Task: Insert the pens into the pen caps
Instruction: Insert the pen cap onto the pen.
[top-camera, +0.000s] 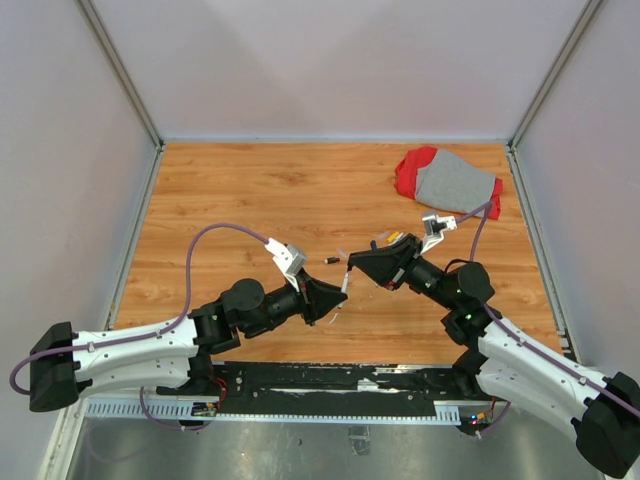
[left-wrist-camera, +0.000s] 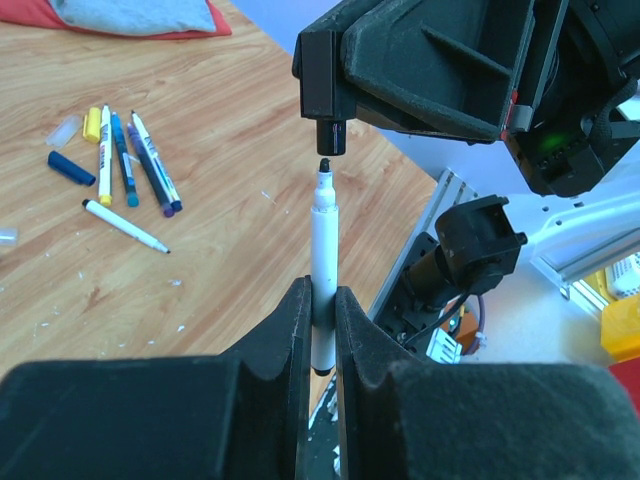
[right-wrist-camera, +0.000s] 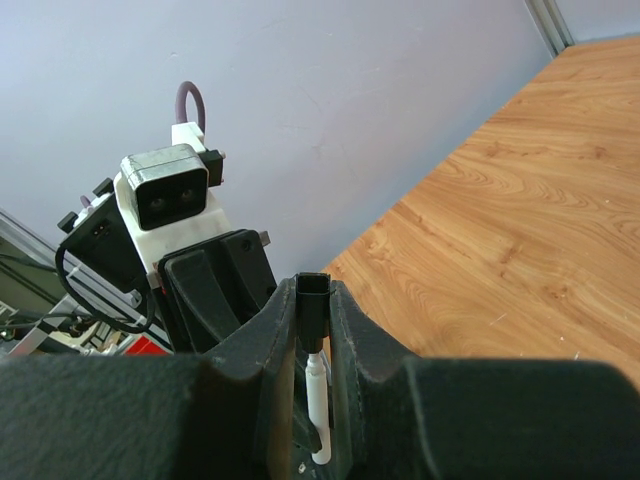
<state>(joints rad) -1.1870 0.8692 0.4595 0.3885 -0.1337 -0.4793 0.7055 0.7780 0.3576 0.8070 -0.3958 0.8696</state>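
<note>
The left gripper (left-wrist-camera: 320, 300) clamps the pen (left-wrist-camera: 324, 235), its tip just under the cap (left-wrist-camera: 331, 136) pinched by the right gripper (right-wrist-camera: 313, 288) (spare pens (left-wrist-camera: 130, 160) lie well apart from the cap), so slight sideways misalignment could jam tip against rim.

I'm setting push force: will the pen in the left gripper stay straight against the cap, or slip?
Likely stiff: the pen stands straight, unsupported, above the left gripper. It may slide back when it meets the cap: the smooth round barrel is pinched only near its rear.
</note>
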